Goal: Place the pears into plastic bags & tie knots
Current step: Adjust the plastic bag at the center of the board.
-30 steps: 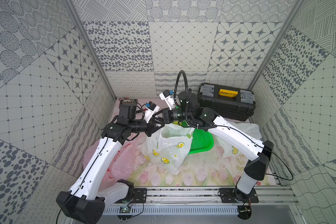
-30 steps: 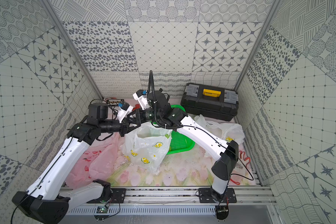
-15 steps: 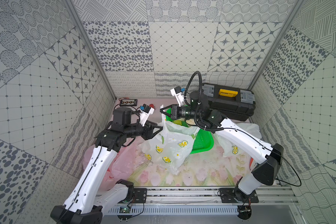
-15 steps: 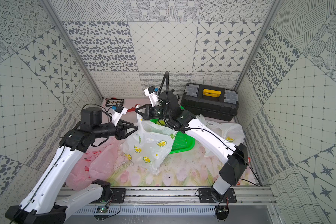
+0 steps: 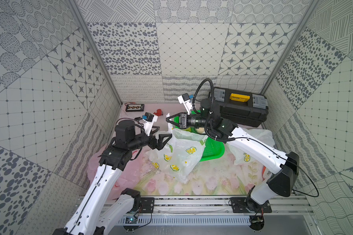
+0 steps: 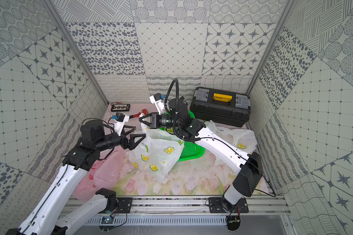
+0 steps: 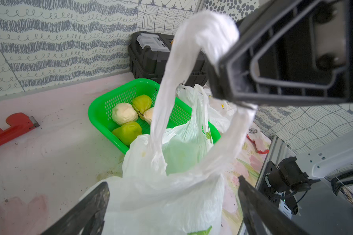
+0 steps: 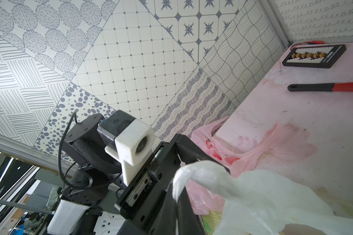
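Desk front: The flowery desk [image 5: 212, 179] is lying bare along the lower middle of the frame, so there is room to move there.
Pink bag: The pink bag [image 6: 108, 168] is lying flat at the lower left, partly under the left arm.
Lemon bag: The lemon bag [image 5: 183, 154] is slumping in the middle of the desk. Something green is showing through it in the left wrist view, likely the basket.
How it handles: The bag is looking thin, soft and slippery. With fruit inside it would probably sag at the bottom, so the twisted handles are looking like the best place to hold.
Left tool: The left tool [image 5: 161, 135] is standing spread wide just beside the bag's mouth, holding nothing.
Right tool: The right tool [image 5: 168, 120] is pressed together, pinching the white handle [image 7: 171, 81] and holding it up.
Basket: The green basket [image 7: 102, 105] is sitting right behind the bag.
Pears: Some pears [image 7: 124, 113] are waiting inside the basket.
Far edge: The black toolbox [image 5: 240, 109] at the upper right and the red wrench [image 7: 12, 126] are sitting near the back wall, so room there is looking tight.
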### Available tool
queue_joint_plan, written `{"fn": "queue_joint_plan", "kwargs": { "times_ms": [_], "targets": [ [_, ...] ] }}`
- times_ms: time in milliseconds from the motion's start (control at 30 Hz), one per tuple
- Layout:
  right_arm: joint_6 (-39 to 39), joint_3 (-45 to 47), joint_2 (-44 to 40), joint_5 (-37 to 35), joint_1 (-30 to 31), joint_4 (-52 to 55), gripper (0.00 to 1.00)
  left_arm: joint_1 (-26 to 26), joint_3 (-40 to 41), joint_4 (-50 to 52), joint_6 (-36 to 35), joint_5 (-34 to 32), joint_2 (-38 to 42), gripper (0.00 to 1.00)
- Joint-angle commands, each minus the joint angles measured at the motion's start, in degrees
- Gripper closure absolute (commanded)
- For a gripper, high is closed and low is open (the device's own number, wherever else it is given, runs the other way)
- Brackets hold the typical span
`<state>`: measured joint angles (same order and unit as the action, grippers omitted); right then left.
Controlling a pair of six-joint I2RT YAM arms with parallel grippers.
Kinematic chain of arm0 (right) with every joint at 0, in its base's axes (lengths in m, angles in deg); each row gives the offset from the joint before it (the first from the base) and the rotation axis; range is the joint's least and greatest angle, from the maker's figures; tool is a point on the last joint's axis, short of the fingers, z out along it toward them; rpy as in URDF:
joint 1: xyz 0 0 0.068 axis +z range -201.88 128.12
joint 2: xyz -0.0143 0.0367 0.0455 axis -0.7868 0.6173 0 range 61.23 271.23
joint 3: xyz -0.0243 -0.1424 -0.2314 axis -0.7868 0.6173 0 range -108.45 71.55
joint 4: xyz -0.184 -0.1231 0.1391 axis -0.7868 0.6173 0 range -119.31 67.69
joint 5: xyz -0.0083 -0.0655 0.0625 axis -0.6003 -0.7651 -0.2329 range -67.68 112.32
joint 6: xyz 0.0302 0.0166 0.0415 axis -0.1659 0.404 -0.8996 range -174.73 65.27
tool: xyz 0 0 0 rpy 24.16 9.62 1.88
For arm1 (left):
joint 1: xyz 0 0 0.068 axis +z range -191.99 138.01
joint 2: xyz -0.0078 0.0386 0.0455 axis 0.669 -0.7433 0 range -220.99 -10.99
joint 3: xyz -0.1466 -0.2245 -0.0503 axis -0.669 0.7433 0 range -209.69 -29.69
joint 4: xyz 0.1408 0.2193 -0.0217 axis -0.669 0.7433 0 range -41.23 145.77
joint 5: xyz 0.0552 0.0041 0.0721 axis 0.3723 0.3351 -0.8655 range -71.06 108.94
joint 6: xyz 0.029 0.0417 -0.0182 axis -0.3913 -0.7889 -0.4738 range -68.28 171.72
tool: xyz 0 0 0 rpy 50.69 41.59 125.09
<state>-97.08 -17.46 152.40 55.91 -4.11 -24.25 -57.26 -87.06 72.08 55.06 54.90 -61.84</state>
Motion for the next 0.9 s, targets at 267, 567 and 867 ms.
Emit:
{"fn": "queue_joint_plan", "kwargs": {
  "times_ms": [267,567,867],
  "targets": [
    [-2.2,-0.2,-1.8,7.7,1.1,-6.5,1.00,0.4,0.0,-19.3,-2.8,6.8,-7.4,0.07],
    [-5.6,0.2,-0.7,12.6,1.0,-11.2,1.00,0.8,1.2,-26.3,0.8,13.9,-12.1,0.27],
    [-7.1,2.3,-2.1,9.5,-1.2,-10.4,0.94,1.0,0.6,-22.0,-0.2,13.9,-11.9,0.77]
  ]
}}
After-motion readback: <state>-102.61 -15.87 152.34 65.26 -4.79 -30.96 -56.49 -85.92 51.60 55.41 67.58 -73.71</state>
